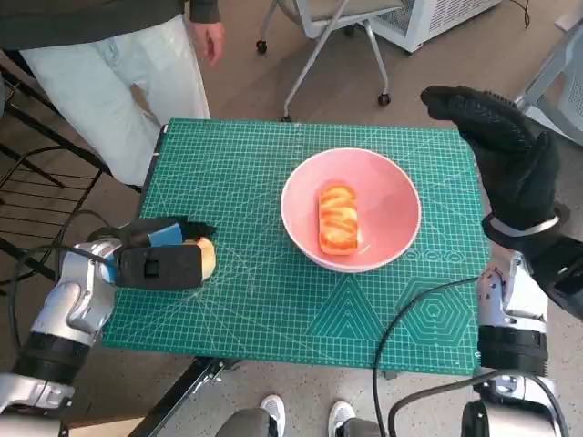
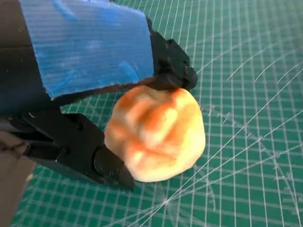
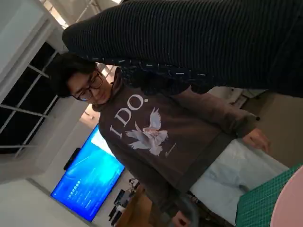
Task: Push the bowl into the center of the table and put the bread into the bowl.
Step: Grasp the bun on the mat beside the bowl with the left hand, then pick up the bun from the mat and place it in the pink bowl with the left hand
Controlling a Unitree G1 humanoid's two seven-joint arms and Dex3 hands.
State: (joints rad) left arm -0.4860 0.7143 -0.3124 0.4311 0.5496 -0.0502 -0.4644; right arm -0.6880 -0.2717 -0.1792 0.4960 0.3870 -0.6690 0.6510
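A pink bowl [image 1: 351, 209] sits near the middle of the green cutting mat [image 1: 246, 291], with one glazed bread roll [image 1: 338, 219] lying inside it. At the mat's left edge my left hand [image 1: 162, 258] grips a second, round bread roll [image 1: 205, 257]; the left wrist view shows that roll [image 2: 156, 132] pinched between the black fingers [image 2: 173, 71], just above the mat. My right hand [image 1: 506, 150] hangs raised at the mat's far right corner, fingers spread, holding nothing. The bowl's pink rim [image 3: 291, 203] shows in a corner of the right wrist view.
A person in pale trousers [image 1: 118, 82] stands at the table's far left corner and also shows in the right wrist view [image 3: 156, 137]. An office chair base [image 1: 319, 55] stands beyond the far edge. A black cable [image 1: 410, 319] crosses the mat's near right part.
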